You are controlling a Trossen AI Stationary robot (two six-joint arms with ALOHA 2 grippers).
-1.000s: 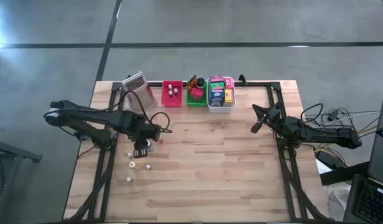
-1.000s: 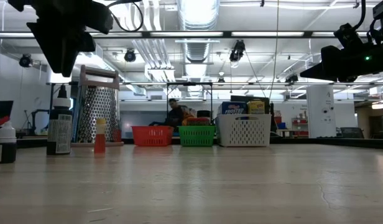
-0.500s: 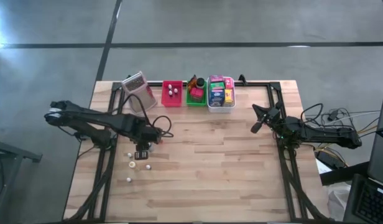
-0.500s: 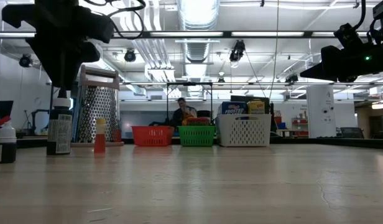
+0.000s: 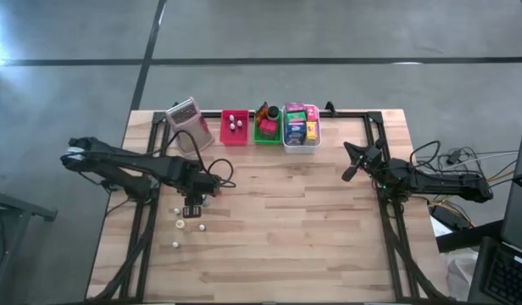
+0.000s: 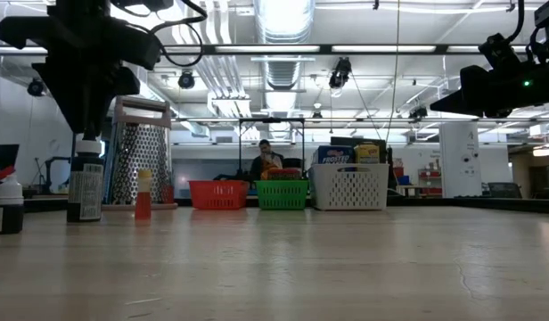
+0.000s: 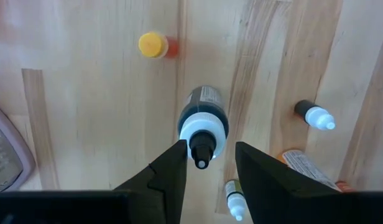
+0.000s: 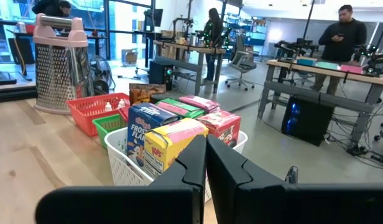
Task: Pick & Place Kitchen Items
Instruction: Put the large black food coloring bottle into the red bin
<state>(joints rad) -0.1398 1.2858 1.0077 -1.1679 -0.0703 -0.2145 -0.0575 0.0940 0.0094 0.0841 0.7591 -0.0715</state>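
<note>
A dark bottle (image 7: 203, 107) with a white collar and a dark nozzle stands upright on the wood table, also seen in the low view (image 6: 85, 185). My left gripper (image 7: 210, 148) points straight down over it, open, its fingers on either side of the bottle's top without touching; in the high view it is at the table's left (image 5: 193, 206). A small yellow-capped red bottle (image 7: 153, 45) stands nearby. Tiny white-capped bottles (image 7: 314, 116) (image 7: 235, 200) and an orange tube (image 7: 305, 165) lie around. My right gripper (image 8: 206, 158) waits at the table's right (image 5: 352, 165), shut and level.
Along the far edge stand a red tray (image 5: 234, 128), a green tray (image 5: 266, 129) and a white tray (image 5: 301, 129) holding coloured packets. A metal grater (image 5: 188, 119) stands left of them. Bare wood spans the table's middle and near side. People show in the room behind.
My left gripper has come down toward the dark bottle, still pointing down, until its fingertips stand about level with the bottle's top. The gap between its fingers looks unchanged. The bottle has stayed where it was.
</note>
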